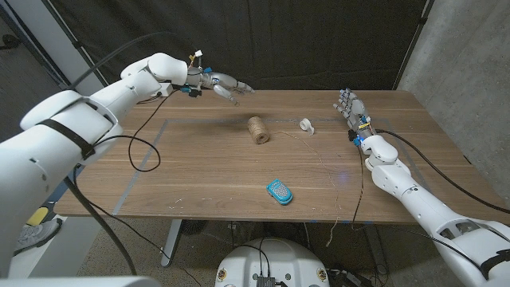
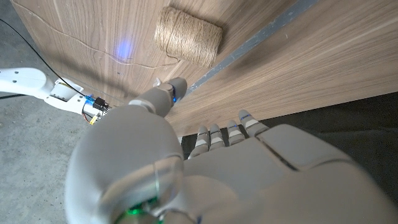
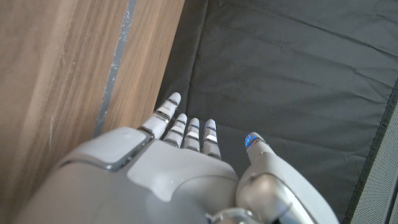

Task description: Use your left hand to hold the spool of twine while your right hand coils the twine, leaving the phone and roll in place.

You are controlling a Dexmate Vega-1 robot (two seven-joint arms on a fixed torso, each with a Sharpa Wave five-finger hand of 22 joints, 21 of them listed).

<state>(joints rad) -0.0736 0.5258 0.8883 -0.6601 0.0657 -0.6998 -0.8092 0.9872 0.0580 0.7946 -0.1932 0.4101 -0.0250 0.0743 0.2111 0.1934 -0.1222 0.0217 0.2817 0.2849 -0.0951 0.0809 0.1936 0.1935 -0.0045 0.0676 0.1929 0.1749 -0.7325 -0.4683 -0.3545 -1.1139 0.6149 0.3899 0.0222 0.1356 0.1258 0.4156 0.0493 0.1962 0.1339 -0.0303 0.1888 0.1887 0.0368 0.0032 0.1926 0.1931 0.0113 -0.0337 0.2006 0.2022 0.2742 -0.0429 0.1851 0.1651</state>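
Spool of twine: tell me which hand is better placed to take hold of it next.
Left. The left hand hovers open near the table's far edge, fairly close to the spool of twine. The right hand is farther off, beyond the small roll.

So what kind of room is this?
Probably a robot test lab: a wooden table ringed by black curtains, beside a bare concrete wall, with cables trailing from the arms.

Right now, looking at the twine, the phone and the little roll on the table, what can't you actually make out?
- Loose twine strand, head view: too thin to follow; its free end is unclear.
- Phone, head view: too small to tell which face is up.
- Roll, head view: too small to tell what it is made of.
- Spool, left wrist view: its underside is hidden against the table.
- Left hand: palm side hidden behind its own back.
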